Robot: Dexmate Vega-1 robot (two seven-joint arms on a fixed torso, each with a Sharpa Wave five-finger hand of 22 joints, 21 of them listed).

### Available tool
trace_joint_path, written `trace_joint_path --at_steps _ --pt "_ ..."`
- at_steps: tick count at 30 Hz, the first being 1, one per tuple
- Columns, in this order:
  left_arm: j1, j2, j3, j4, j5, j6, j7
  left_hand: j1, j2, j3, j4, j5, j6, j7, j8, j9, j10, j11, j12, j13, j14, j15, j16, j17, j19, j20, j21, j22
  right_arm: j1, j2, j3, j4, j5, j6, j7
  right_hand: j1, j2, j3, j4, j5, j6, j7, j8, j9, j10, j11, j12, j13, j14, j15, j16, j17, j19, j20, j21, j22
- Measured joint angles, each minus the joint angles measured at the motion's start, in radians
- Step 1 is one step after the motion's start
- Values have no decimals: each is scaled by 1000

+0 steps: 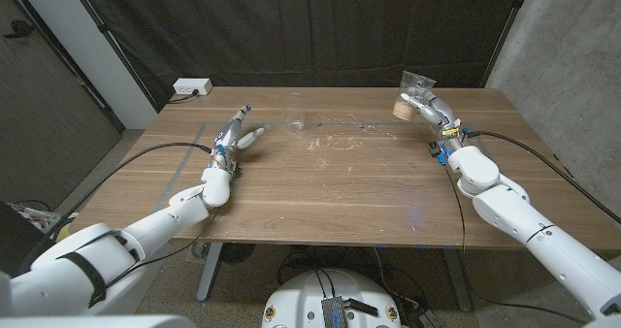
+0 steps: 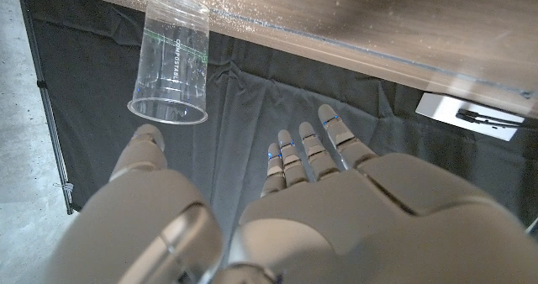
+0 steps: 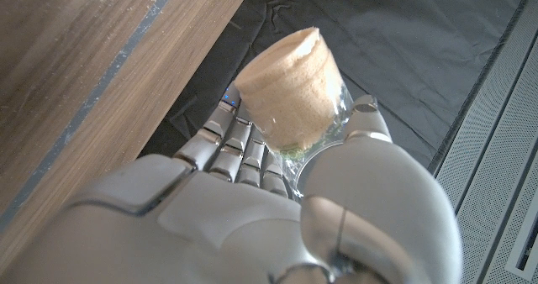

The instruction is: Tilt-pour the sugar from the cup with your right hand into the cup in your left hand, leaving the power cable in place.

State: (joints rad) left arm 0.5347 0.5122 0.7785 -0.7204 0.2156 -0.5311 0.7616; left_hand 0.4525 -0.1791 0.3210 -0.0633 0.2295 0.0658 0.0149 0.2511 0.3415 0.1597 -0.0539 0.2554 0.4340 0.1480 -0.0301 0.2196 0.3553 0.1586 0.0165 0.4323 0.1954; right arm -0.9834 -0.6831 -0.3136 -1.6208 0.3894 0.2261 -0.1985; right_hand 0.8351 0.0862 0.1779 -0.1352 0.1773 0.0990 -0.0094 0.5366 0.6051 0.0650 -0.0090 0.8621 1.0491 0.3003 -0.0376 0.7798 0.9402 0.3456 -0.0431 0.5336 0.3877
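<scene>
At upper right of the head view, the right hand (image 1: 428, 108) is gripping a clear plastic cup of sugar (image 1: 411, 92) raised above the far edge of the wooden table (image 1: 340, 187); the right wrist view shows the fingers (image 3: 238, 141) wrapping around the cup (image 3: 294, 86), whose lower part is packed with tan sugar. At centre left of the head view, the left hand (image 1: 235, 138) is standing over the table with its fingers spread and nothing between them. An empty clear cup (image 1: 296, 126) is standing upright on the table a little to the right of that hand, apart from it; in the left wrist view the same cup (image 2: 172, 57) is appearing at upper left, beyond the thumb (image 2: 143, 145), and the fingers (image 2: 311, 145) are reaching up side by side without touching it. A white power strip (image 1: 191, 88) is lying at the table's far left corner, toward the upper left of the head view. Scattered grains of sugar (image 1: 330, 142) are speckling the tabletop between the two hands. Black cables are running along both forearms.
</scene>
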Motion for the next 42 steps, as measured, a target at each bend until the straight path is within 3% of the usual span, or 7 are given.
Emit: trace_joint_path --at_steps 5,12,25,42 --pt "-61 -57 27 150 -11 -62 2 12 -11 -6 -2 4 7 7 7 1 0 0 7 5 0 0 0 5 0 0 0 0 -11 -3 5 -10 -2 -3 -7 0 0 0 0 0 3 -3 4 5 0 0 0 5 5 -5 -2 2 0 0 7 0" --pt "-112 -106 64 265 -29 -97 -5 14 -9 -13 -9 7 17 5 8 5 8 0 11 9 5 5 1 9 4 -4 -3 0 -22 -6 11 -16 -2 -5 -14 0 0 0 0 0 3 -3 4 5 0 0 0 8 5 -5 -7 3 -2 -2 7 0" --pt "-158 -151 125 329 -39 -113 -11 15 13 -25 -12 15 27 5 16 9 18 0 27 18 9 2 8 14 9 2 -4 0 -34 -7 22 -5 6 12 -15 -4 4 -2 2 0 6 1 4 9 0 0 0 14 5 -5 -14 2 -6 2 13 0" --pt "-203 -184 161 351 -70 -78 -54 24 4 -32 -18 15 38 5 23 14 23 -4 34 23 20 2 8 19 9 2 -4 0 -43 -7 33 17 22 42 -3 -4 4 -3 3 0 10 4 4 14 7 -1 0 23 10 0 -18 8 -7 4 18 0"
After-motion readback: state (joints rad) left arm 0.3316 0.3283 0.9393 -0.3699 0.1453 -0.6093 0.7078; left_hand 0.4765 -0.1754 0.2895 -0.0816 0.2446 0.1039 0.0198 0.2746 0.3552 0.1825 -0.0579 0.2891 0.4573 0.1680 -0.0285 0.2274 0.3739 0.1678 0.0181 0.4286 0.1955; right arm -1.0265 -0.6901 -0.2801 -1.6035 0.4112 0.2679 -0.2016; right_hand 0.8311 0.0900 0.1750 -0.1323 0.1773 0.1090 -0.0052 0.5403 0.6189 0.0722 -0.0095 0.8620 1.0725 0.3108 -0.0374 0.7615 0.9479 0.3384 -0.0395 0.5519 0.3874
